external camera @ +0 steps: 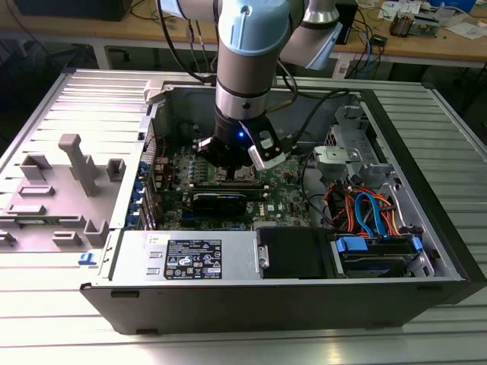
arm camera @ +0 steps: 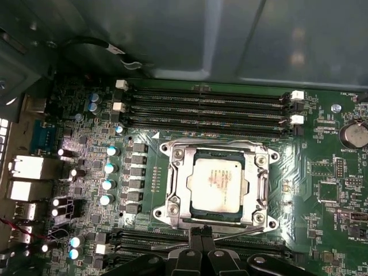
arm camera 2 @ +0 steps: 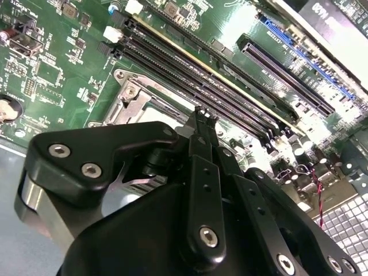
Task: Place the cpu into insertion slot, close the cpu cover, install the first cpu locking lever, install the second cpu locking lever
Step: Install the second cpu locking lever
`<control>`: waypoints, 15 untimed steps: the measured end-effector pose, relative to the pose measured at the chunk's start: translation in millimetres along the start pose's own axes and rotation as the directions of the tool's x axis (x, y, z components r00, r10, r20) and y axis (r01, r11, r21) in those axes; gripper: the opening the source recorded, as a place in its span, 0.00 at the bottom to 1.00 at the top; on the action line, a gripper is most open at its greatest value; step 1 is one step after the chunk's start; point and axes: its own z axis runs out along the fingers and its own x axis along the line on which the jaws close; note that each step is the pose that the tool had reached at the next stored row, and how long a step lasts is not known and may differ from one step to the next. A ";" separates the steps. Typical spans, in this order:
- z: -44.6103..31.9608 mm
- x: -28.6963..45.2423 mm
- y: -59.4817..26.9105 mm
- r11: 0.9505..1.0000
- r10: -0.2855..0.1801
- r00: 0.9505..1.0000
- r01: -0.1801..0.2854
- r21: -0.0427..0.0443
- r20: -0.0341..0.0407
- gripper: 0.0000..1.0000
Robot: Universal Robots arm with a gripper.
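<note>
In the first wrist view the cpu (arm camera: 215, 183) lies flat in the insertion slot (arm camera: 198, 214), its pale metal face up. The silvery cpu cover (arm camera: 176, 185) lies down around it, and the chip shows through the cut-out. A thin wire locking lever (arm camera: 241, 230) runs along the socket edge nearest the gripper. Another lever (arm camera: 218, 144) lies along the far edge by the memory slots. My gripper (arm camera: 202, 232) is shut, its tips against the near lever. In the second wrist view the gripper (arm camera 2: 202, 114) points at the socket frame (arm camera 2: 135, 100). In the exterior view the gripper (external camera: 230, 166) hangs low inside the open computer case.
Long black memory slots (arm camera: 207, 103) flank the socket on both sides. Blue-topped capacitors (arm camera: 109, 167) stand beside it. In the exterior view a power supply (external camera: 190, 258) and a bundle of cables (external camera: 365, 213) fill the case's front and right. A grey fixture (external camera: 76, 163) stands outside, at the exterior view's left.
</note>
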 end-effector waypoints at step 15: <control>2.7 7.0 -10.7 0.998 -0.032 0.999 0.032 -0.046 0.001 0.11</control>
